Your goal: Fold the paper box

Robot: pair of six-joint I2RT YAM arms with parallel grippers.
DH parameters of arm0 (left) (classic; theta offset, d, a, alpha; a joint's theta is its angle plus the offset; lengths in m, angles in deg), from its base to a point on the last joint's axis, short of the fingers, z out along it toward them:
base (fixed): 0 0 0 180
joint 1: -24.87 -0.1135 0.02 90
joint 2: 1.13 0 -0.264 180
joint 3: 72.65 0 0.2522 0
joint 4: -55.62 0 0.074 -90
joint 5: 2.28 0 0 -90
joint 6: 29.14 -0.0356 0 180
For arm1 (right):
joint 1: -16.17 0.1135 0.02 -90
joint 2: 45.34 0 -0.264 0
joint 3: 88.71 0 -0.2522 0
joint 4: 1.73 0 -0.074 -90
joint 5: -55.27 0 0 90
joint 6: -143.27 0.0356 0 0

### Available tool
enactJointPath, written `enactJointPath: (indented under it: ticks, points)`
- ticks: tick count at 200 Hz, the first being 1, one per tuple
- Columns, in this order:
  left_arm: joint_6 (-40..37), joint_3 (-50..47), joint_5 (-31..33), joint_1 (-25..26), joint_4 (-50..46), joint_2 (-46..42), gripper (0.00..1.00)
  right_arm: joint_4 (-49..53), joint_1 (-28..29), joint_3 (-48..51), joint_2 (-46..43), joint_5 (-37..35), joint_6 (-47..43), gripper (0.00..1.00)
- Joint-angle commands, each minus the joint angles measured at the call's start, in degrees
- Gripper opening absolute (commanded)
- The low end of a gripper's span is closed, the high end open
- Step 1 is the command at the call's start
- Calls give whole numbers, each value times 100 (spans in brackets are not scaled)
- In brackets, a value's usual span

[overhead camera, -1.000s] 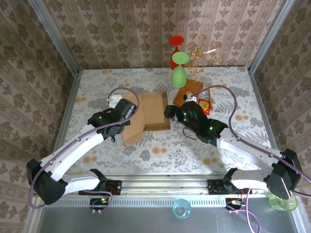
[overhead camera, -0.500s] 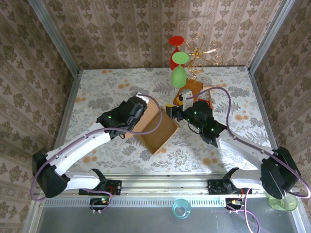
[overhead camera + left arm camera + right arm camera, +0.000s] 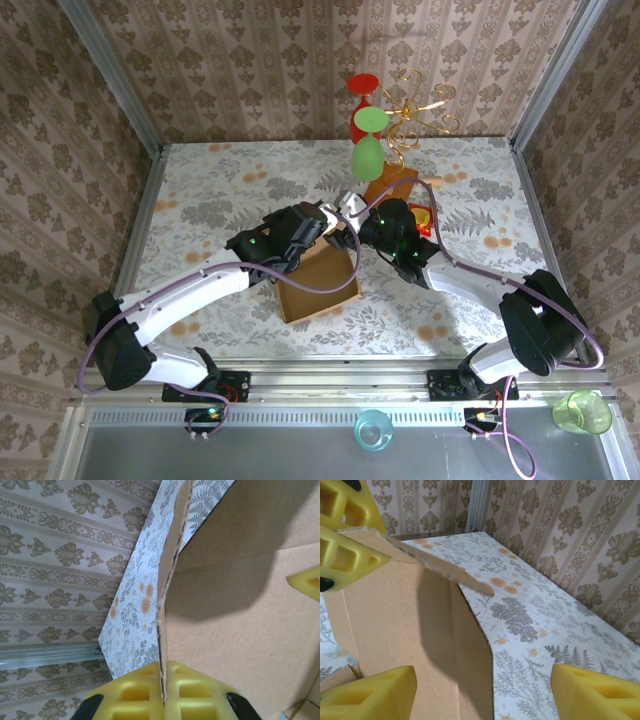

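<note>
Your left gripper [image 3: 162, 690] clamps a wall of the paper box [image 3: 320, 290] upright, apparently so your right gripper [image 3: 480, 685], jaws apart, can fold it.

Floral table [image 3: 200, 200] under paper box [image 3: 322, 290]

**Where Things Sat on the Table**

The paper box [image 3: 318, 285] sat in the middle of the table [image 3: 200, 190], a bit nearer the front edge. The left gripper [image 3: 162, 692] pinched the box's back side. The right gripper [image 3: 482, 692] was just beside it, on its right. A wooden block [image 3: 392, 186] lay behind the box, near the back edge.
</note>
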Motion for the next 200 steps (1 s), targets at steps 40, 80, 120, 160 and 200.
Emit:
enactJointPath:
  ticks: [40, 80, 120, 160, 200]
  points:
    - [-346, 173, 108, 81, 169, 69, 0, 279, -35, -473, 292, 264, -310, 43]
    - [-380, 155, 143, 96, 241, 59, 0, 391, -24, -562, 378, 228, -300, 25]
    - [-179, 121, -41, 106, 469, -116, 0, 458, -17, -497, 366, 170, -283, 1]
    - [1285, -453, -739, -220, 950, -1252, 76, -5, -233, -21, 165, 178, -16, 0]
    - [3057, -2066, -2471, -2056, 1126, -3104, 78, -99, -523, 334, 74, 523, 231, 0]
